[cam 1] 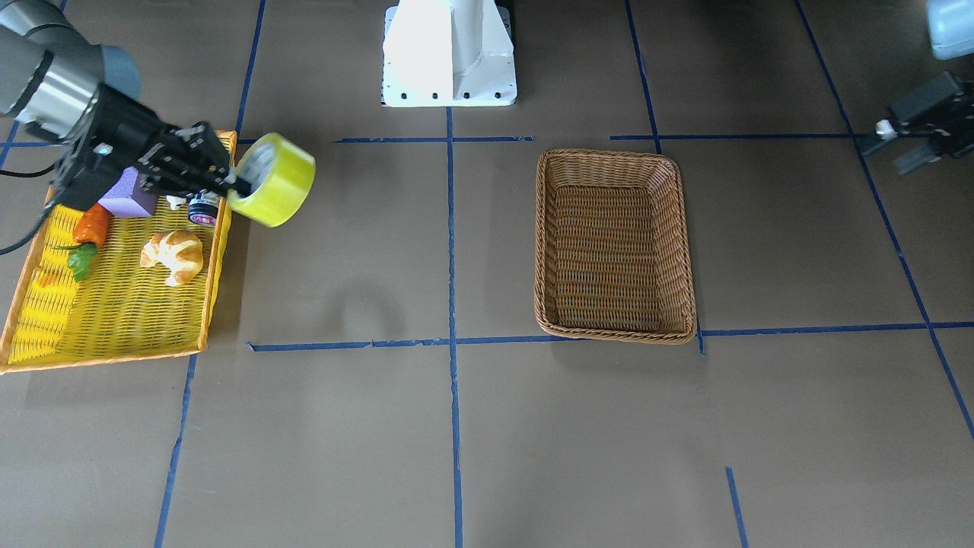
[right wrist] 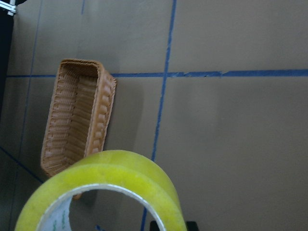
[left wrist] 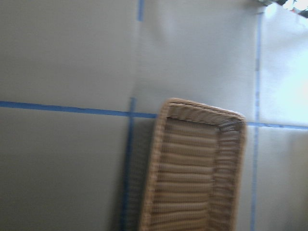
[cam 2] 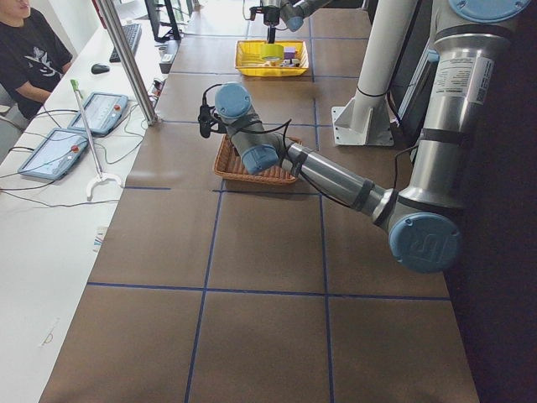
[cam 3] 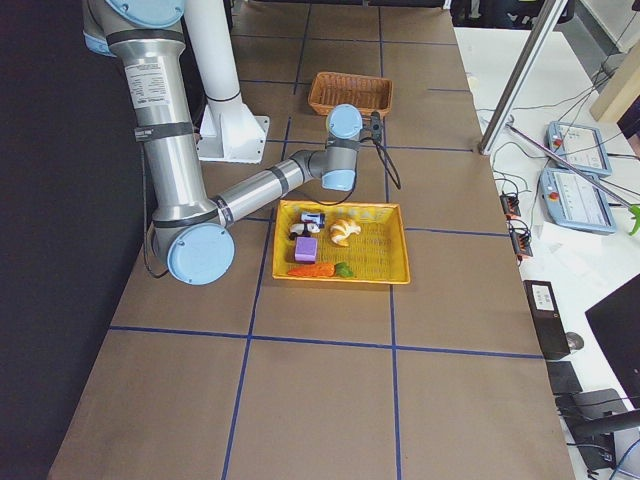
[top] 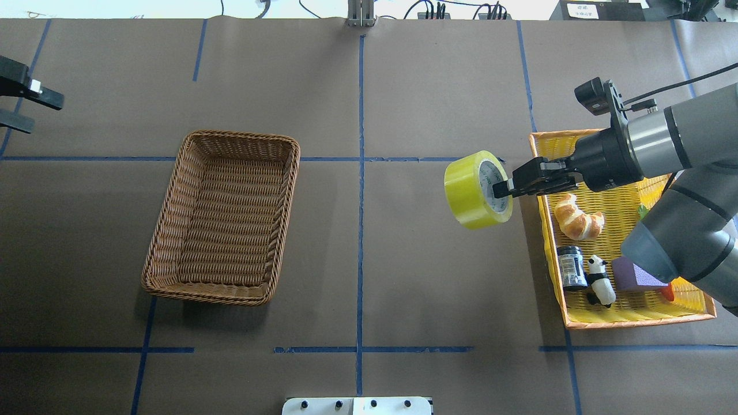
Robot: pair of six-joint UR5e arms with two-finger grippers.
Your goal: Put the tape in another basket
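My right gripper (top: 503, 188) is shut on the rim of the yellow-green tape (top: 464, 190) and holds it in the air just left of the yellow tray. In the front view the tape (cam 1: 283, 181) hangs off the right gripper (cam 1: 234, 184) past the tray's edge. The brown wicker basket (top: 222, 216) stands empty left of the table's centre line, well apart from the tape. It also shows in the front view (cam 1: 615, 243), the left wrist view (left wrist: 197, 168) and the right wrist view (right wrist: 77, 120), beyond the tape (right wrist: 110, 192). My left gripper (top: 26, 109) is open and empty at the far left edge.
The yellow tray (top: 634, 308) with an orange rim holds a croissant (top: 578, 217), a dark jar (top: 571, 266), a panda figure (top: 599, 280), a purple block (top: 634, 275) and a carrot (cam 1: 91, 224). The white robot base (cam 1: 449, 53) stands at mid table.
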